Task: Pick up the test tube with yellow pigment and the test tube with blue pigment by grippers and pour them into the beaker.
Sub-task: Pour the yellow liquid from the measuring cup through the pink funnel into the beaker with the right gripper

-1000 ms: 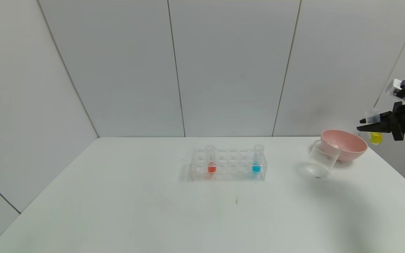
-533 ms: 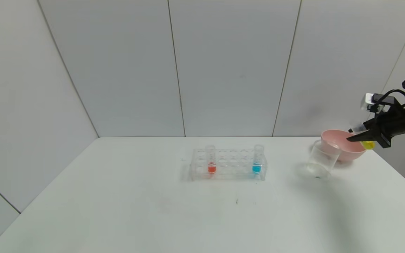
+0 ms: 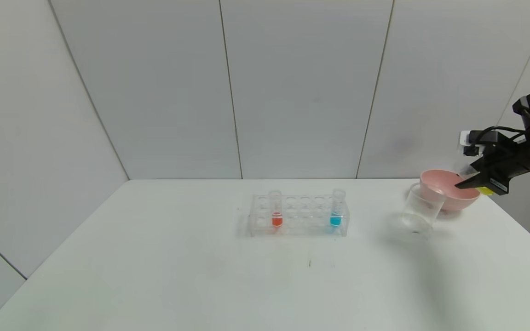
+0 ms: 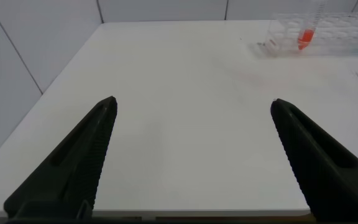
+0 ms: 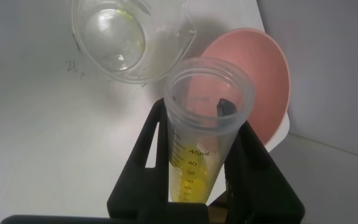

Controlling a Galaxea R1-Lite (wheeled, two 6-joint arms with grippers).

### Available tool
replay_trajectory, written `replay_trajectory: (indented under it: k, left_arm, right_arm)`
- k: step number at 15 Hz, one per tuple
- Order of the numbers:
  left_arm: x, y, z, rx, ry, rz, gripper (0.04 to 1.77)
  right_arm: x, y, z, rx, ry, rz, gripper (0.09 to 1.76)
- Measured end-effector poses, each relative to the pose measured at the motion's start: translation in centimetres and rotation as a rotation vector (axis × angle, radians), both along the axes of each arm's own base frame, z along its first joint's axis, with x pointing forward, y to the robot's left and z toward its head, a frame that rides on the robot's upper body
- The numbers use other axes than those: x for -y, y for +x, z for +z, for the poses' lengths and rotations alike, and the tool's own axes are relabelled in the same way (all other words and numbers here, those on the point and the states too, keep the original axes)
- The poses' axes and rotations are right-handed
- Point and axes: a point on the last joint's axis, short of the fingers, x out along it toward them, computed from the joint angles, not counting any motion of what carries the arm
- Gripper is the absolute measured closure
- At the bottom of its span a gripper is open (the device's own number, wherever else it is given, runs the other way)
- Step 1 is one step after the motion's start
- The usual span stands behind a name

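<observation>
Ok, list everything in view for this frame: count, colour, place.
table: one, white, fills the foreground.
rack: one, clear, table centre.
red tube: one, orange-red liquid, rack's left end.
blue tube: one, cyan liquid, rack's right end.
beaker: one, clear, right of rack.
bowl: one, pink, behind beaker.
yellow tube: one, yellow liquid, in right hand.
left hand: open, above table's left side.
right hand: black, beside the bowl, gripping the yellow tube.

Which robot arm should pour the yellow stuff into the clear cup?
The right. Its gripper already grips the yellow test tube, tipped over the pink bowl beside the beaker. The left gripper hangs empty, far off.
</observation>
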Motion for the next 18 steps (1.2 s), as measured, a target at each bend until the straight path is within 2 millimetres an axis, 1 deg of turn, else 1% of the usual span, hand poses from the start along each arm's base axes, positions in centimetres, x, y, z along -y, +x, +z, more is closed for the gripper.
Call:
replay_trajectory:
  k: [3,13,18]
  left_arm:
    - [0.0,0.0,0.0,0.0,0.0,0.0,0.05]
    - [0.0,0.0,0.0,0.0,0.0,0.0,0.05]
    - [0.0,0.0,0.0,0.0,0.0,0.0,0.05]
  right_arm:
    - [-0.8,0.2,-0.1,-0.017,-0.073,-0.03,1.28]
    - [-2.6,0.7,-0.3,-0.043,-0.237,-0.078,1.28]
    - [-3.9,1.0,-0.2,-0.041,-0.317,-0.099,1.28]
